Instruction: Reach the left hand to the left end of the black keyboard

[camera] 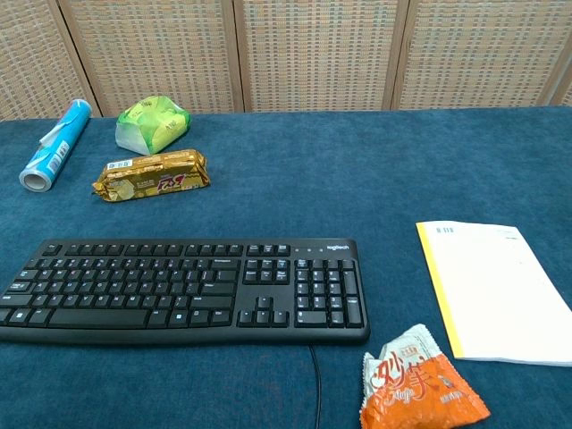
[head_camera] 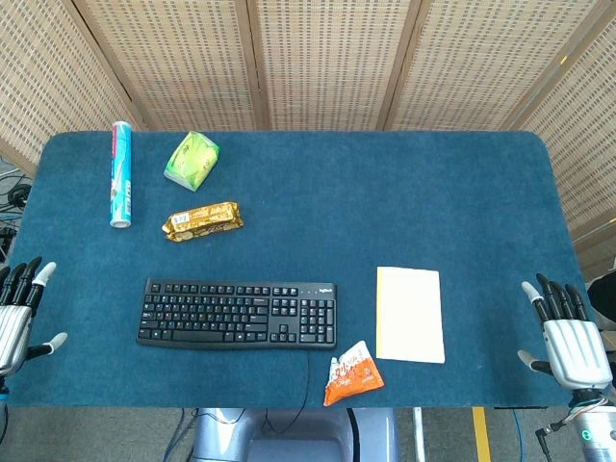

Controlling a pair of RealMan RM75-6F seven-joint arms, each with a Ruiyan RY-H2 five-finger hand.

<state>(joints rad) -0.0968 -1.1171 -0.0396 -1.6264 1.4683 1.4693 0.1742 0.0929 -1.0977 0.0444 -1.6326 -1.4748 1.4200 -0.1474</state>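
Note:
The black keyboard (head_camera: 238, 314) lies flat on the blue table (head_camera: 385, 212), near the front and left of centre; the chest view shows the keyboard (camera: 179, 290) filling the lower left. My left hand (head_camera: 16, 313) hovers above the table's left edge, well left of the keyboard's left end, fingers spread and holding nothing. At the right edge my right hand (head_camera: 568, 337) hovers likewise, open and empty. Neither hand appears in the chest view.
A blue tube (head_camera: 120, 173), a green packet (head_camera: 192, 160) and a golden snack pack (head_camera: 202, 221) lie behind the keyboard. A yellow-edged notepad (head_camera: 410, 314) sits to its right, with an orange sachet (head_camera: 352, 373) at the front edge. The keyboard's cable (camera: 315, 384) runs off the front.

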